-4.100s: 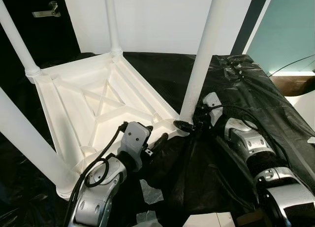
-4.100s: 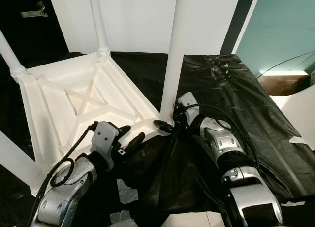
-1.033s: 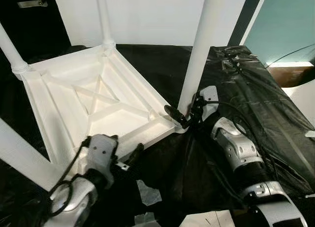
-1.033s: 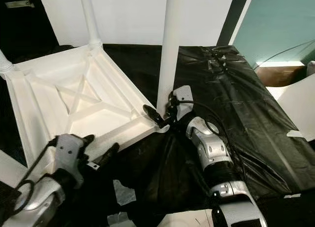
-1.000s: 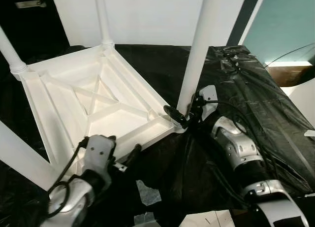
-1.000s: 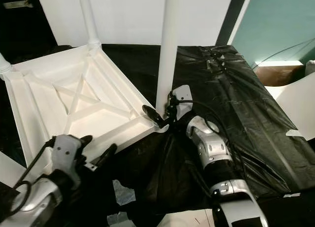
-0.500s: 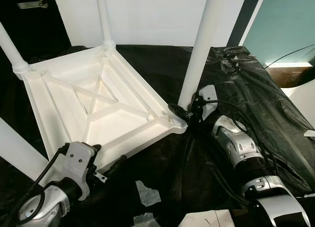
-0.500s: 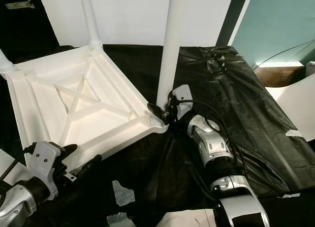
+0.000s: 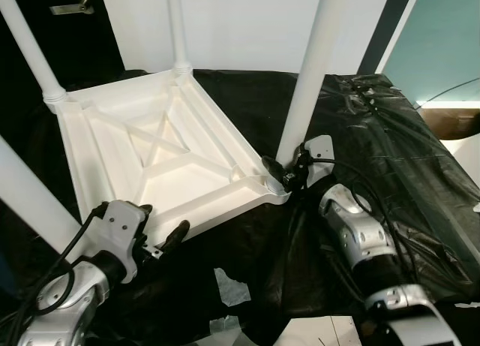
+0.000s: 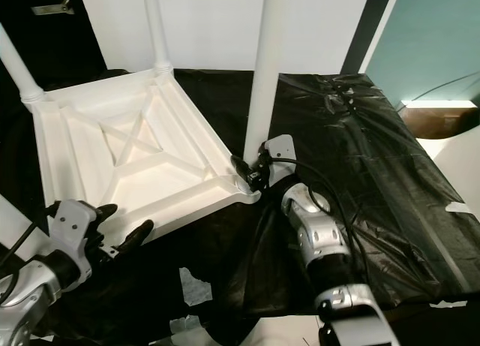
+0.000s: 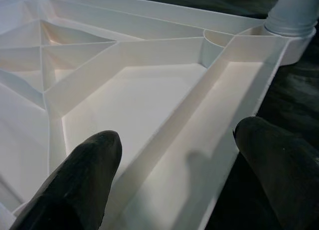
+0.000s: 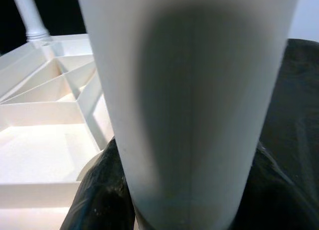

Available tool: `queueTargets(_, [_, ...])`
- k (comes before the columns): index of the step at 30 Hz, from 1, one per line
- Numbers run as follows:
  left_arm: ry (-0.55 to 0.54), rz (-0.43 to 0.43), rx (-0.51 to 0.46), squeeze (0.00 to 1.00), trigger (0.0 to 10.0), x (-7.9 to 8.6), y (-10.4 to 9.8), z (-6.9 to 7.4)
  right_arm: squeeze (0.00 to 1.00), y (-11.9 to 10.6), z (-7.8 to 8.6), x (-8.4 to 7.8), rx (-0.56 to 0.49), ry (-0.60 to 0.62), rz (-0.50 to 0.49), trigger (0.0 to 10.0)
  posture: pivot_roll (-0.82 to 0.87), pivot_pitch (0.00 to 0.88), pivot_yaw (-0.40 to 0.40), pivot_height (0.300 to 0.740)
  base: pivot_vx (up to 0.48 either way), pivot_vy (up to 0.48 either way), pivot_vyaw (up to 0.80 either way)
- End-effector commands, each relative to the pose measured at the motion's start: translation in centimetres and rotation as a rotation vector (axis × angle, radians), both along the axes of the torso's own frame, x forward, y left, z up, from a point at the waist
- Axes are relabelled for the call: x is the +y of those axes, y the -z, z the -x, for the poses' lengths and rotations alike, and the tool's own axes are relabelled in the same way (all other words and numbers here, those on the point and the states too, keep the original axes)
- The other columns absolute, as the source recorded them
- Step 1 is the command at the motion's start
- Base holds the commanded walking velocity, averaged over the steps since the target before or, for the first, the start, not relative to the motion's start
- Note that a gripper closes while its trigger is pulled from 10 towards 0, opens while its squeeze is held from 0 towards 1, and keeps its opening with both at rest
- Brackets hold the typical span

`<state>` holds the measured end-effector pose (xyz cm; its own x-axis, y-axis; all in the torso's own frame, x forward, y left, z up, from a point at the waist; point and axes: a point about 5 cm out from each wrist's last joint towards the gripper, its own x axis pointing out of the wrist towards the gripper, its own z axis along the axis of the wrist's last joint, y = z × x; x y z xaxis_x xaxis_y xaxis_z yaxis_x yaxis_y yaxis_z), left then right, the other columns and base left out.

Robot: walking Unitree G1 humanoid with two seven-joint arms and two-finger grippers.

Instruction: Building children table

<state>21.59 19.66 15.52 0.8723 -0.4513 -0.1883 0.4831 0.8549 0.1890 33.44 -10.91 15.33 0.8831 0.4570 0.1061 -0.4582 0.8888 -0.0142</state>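
While the left end effector [image 9: 159, 236] gapes, the right end effector [image 12: 174, 190] grips a smooth cylindrical leg [image 9: 309, 83].

White plastic upturned children's table [image 9: 161, 154], X-ribbed underside; glossy black plastic sheeting [image 9: 390, 158] beside it; teal wall panel [image 9: 439, 38] beyond.

The white plastic children's table [image 9: 157, 154] lies upside down on the black plastic sheet [image 9: 390, 158], its ribbed underside facing up with a raised X-shaped brace in the middle and a rim running around all four edges. White round legs stand upright from its corners: the near-right leg [image 9: 307, 79] rises from the corner closest to the sheet's crumpled right half, and the far legs [image 9: 178, 27] stand toward the white wall.
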Motion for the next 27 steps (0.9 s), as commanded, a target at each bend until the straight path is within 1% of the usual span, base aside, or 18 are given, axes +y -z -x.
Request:
queueTargets(1, [-0.075,-0.022,-0.025,0.0,10.0,0.2,0.2,-0.6,0.0,0.4,0.3,-1.0,0.019,0.095,0.01,0.0,0.17,0.047,-0.057,0.74,0.0,0.0,0.0])
queueTargets(2, [-0.075,-0.022,-0.025,0.0,10.0,0.2,0.2,-0.6,0.0,0.4,0.3,-1.0,0.019,0.095,0.01,0.0,0.17,0.047,-0.057,0.74,0.0,0.0,0.0])
queueTargets(3, [-0.075,-0.027,-0.029,0.0,10.0,0.2,0.4,-1.0,0.0,0.8,0.7,-1.0,0.029,0.141,0.031,0.0,0.17,0.047,-0.056,0.74,0.0,0.0,0.0])
queueTargets(5, [-0.075,-0.027,-0.029,0.0,10.0,0.2,0.4,-1.0,0.0,0.8,0.7,-1.0,0.029,0.141,0.031,0.0,0.17,0.047,-0.056,0.74,0.0,0.0,0.0])
queueTargets(6, [-0.076,-0.03,-0.031,0.0,10.0,0.2,0.5,-1.4,0.0,1.3,1.2,-0.9,0.044,0.181,0.053,0.0,0.17,0.048,-0.057,0.74,0.0,0.0,0.0])
queueTargets(7, [-0.076,-0.03,-0.031,0.0,10.0,0.2,0.5,-1.4,0.0,1.3,1.2,-0.9,0.044,0.181,0.053,0.0,0.17,0.048,-0.057,0.74,0.0,0.0,0.0])
queueTargets(8, [-0.078,-0.031,-0.033,0.0,10.0,0.2,0.6,-1.7,0.0,1.8,1.5,-0.7,0.06,0.2,0.065,0.0,0.16,0.049,-0.057,0.74,0.0,0.0,0.0])
queueTargets(9, [-0.078,-0.031,-0.033,0.0,10.0,0.2,0.6,-1.7,0.0,1.8,1.5,-0.7,0.06,0.2,0.065,0.0,0.16,0.049,-0.057,0.74,0.0,0.0,0.0])
queueTargets(10, [-0.086,-0.027,-0.036,0.0,10.0,0.3,0.6,-2.1,0.0,2.1,1.7,-0.6,0.073,0.223,0.06,0.0,0.16,0.049,-0.054,0.74,0.0,0.0,0.0])
queueTargets(12, [-0.086,-0.027,-0.036,0.0,10.0,0.3,0.6,-2.1,0.0,2.1,1.7,-0.6,0.073,0.223,0.06,0.0,0.16,0.049,-0.054,0.74,0.0,0.0,0.0])
queueTargets(16, [-0.096,-0.035,-0.041,0.0,10.0,0.4,0.7,-2.3,0.0,2.0,2.1,-0.1,0.058,0.205,0.059,0.0,0.16,0.049,-0.054,0.74,0.0,0.0,0.0])
queueTargets(17, [-0.102,-0.035,-0.042,0.0,10.0,0.5,0.9,-2.4,0.0,2.0,2.4,0.0,0.053,0.201,0.061,0.0,0.17,0.053,-0.051,0.74,0.0,0.0,0.0])
queueTargets(18, [-0.106,-0.044,-0.043,0.0,10.0,0.6,1.0,-2.4,0.0,1.9,2.8,0.0,0.048,0.196,0.06,0.0,0.17,0.055,-0.051,0.74,0.0,0.0,0.0])
queueTargets(20, [-0.106,-0.044,-0.043,0.0,10.0,0.6,1.0,-2.4,0.0,1.9,2.8,0.0,0.048,0.196,0.06,0.0,0.17,0.055,-0.051,0.74,0.0,0.0,0.0])
queueTargets(22, [-0.109,-0.05,-0.044,0.0,10.0,1.0,1.0,-2.3,0.0,1.8,3.6,-0.6,0.04,0.202,0.058,0.0,0.17,0.056,-0.053,0.74,0.0,0.0,0.0])
queueTargets(27, [-0.108,-0.055,-0.045,0.0,10.0,1.1,1.0,-2.3,0.0,1.8,4.0,-0.8,0.039,0.197,0.064,0.0,0.17,0.059,-0.05,0.74,0.0,0.0,0.0])
